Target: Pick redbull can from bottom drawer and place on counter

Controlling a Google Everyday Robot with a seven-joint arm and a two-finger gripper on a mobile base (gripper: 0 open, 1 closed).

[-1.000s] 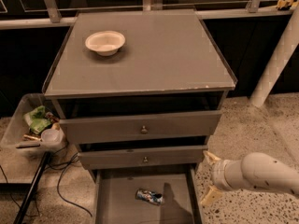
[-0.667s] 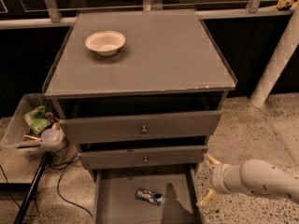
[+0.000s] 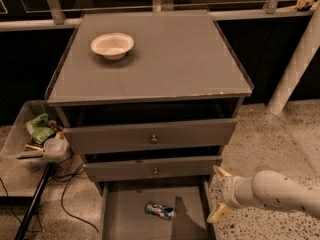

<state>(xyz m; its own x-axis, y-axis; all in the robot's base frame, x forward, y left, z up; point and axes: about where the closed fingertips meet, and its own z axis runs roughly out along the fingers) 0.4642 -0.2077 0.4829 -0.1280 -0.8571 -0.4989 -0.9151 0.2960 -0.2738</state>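
**Tool open and empty; can in drawer**

The redbull can (image 3: 160,210) lies on its side on the floor of the pulled-out bottom drawer (image 3: 125,214), below the front edge of the desk (image 3: 165,69) and right of centre. The tool (image 3: 217,194) hangs low beneath the desk's front-right corner, just outside the drawer's right wall. Its two fingers are spread, holding nothing, apart from the can. A white bowl (image 3: 112,45) sits near the desk's back-left corner.

Shiny can (image 3: 160,210); matt end effector (image 3: 214,194) beside drawer (image 3: 125,211)
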